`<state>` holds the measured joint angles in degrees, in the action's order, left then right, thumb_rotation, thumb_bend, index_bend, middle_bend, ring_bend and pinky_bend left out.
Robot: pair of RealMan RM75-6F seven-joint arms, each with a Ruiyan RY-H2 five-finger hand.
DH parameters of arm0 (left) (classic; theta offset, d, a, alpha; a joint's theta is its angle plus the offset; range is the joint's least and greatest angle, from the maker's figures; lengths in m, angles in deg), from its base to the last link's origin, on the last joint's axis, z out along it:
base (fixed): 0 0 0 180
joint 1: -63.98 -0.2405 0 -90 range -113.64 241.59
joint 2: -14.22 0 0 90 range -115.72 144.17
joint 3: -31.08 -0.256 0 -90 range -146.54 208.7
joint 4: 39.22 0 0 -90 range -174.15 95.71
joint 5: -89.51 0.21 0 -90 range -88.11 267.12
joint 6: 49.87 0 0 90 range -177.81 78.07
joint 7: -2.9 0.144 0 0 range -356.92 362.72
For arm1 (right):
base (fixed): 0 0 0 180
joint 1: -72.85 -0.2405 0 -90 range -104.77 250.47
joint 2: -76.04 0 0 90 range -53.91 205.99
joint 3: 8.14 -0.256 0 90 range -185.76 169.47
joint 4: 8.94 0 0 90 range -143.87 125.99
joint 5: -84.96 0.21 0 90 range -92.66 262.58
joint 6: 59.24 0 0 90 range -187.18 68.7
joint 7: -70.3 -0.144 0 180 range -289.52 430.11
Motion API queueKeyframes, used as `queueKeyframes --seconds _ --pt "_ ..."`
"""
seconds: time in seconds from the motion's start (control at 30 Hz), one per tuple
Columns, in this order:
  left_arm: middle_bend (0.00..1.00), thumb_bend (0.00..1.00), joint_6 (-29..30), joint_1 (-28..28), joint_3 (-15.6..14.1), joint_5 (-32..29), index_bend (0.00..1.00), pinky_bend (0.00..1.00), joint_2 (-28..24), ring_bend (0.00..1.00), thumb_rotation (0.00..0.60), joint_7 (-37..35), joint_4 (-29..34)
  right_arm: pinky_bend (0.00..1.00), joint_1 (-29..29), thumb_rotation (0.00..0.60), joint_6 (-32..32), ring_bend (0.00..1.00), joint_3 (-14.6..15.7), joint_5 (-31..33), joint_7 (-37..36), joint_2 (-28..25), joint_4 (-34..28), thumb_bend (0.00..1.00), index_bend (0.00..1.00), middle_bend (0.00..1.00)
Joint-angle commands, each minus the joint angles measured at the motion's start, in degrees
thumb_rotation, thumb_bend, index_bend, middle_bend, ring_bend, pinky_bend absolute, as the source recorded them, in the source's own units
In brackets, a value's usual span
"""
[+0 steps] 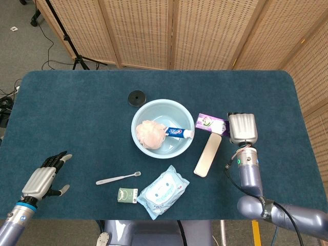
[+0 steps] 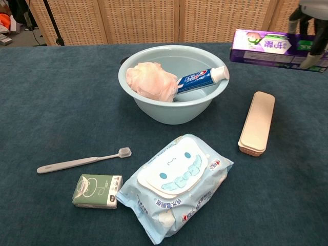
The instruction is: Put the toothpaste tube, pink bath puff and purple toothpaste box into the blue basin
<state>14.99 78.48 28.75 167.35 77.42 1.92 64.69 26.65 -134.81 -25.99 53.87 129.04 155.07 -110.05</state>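
The blue basin (image 1: 182, 114) (image 2: 154, 105) stands mid-table. Inside it lie the pink bath puff (image 1: 149, 134) (image 2: 149, 79) and the toothpaste tube (image 1: 178, 132) (image 2: 202, 78), whose cap end leans on the right rim. My right hand (image 1: 241, 128) (image 2: 308, 31) holds the purple toothpaste box (image 1: 211, 123) (image 2: 266, 47) in the air, level, just right of the basin and above the table. My left hand (image 1: 43, 179) hovers low at the front left with its fingers apart, holding nothing.
A cream toothbrush case (image 1: 207, 155) (image 2: 257, 123) lies under the held box. A wet-wipes pack (image 1: 163, 192) (image 2: 177, 184), a small green box (image 1: 127, 196) (image 2: 97, 191) and a toothbrush (image 1: 118, 178) (image 2: 82, 160) lie in front. A black disc (image 1: 136, 97) sits behind the basin.
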Motion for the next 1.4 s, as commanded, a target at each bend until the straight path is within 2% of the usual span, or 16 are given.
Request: queueKeyframes --seconds 0.03,0.37,0.63,0.7,0.77,0.87,0.93,1.03,1.2,1.4 --pt "0.00 0.30 -0.19 0.06 -0.01 0.01 0.00 0.05 -0.09 0.00 0.600 -0.20 -0.08 0.56 -2.29 0.600 0.21 0.53 -0.59 0.61 1.31 2.48 0.53 0.21 0.70 0.54" --pt "0.00 0.30 -0.59 0.16 0.28 -0.55 0.00 0.05 -0.31 0.00 0.600 -1.21 -0.62 0.57 -9.01 0.600 1.07 0.53 -1.64 2.19 3.52 10.78 4.73 0.21 0.70 0.54" --pt "0.00 0.30 -1.32 0.36 0.24 -0.88 0.00 0.05 -0.19 0.00 0.600 -1.56 -0.97 0.57 -12.56 0.600 0.94 0.53 -2.51 0.81 3.58 14.23 6.65 0.21 0.70 0.54" --pt "0.00 0.30 -1.34 0.35 0.25 -0.94 0.00 0.05 -0.21 0.00 0.600 -1.59 -0.93 0.57 -12.75 0.600 0.51 0.52 -2.44 0.52 3.26 14.67 6.79 0.19 0.70 0.51" --pt "0.00 0.30 -1.21 0.32 0.31 -0.85 0.00 0.05 -0.26 0.00 0.600 -1.72 -0.83 0.57 -12.57 0.600 -0.10 0.48 -2.31 0.39 2.68 14.91 6.77 0.17 0.67 0.45" --pt "0.00 0.30 -1.19 0.30 0.25 -0.68 0.00 0.05 -0.31 0.00 0.600 -1.80 -0.74 0.56 -12.51 0.600 -0.89 0.32 -2.00 1.03 3.36 14.69 6.63 0.16 0.51 0.29" --pt "0.00 0.30 -1.28 0.32 0.21 -0.65 0.00 0.05 -0.30 0.00 0.600 -1.78 -0.71 0.51 -12.51 0.600 -1.23 0.21 -1.79 0.79 3.51 14.35 6.36 0.16 0.38 0.18" --pt "0.00 0.30 -1.35 0.34 0.15 -0.64 0.00 0.05 -0.25 0.00 0.600 -1.63 -0.64 0.41 -12.41 0.600 -1.72 0.09 -1.31 -0.96 3.06 13.76 6.08 0.15 0.26 0.06" --pt "0.00 0.30 -1.32 0.32 0.08 -0.55 0.00 0.05 -0.25 0.00 0.600 -1.49 -0.43 0.34 -11.99 0.600 -2.51 0.01 -0.73 -3.50 2.00 12.98 5.94 0.15 0.20 0.01" --pt "0.00 0.30 -1.25 0.28 0.07 -0.55 0.00 0.05 -0.20 0.00 0.600 -1.36 -0.48 0.31 -10.89 0.600 -3.58 0.00 -0.28 -3.31 2.41 11.10 4.98 0.15 0.20 0.00"
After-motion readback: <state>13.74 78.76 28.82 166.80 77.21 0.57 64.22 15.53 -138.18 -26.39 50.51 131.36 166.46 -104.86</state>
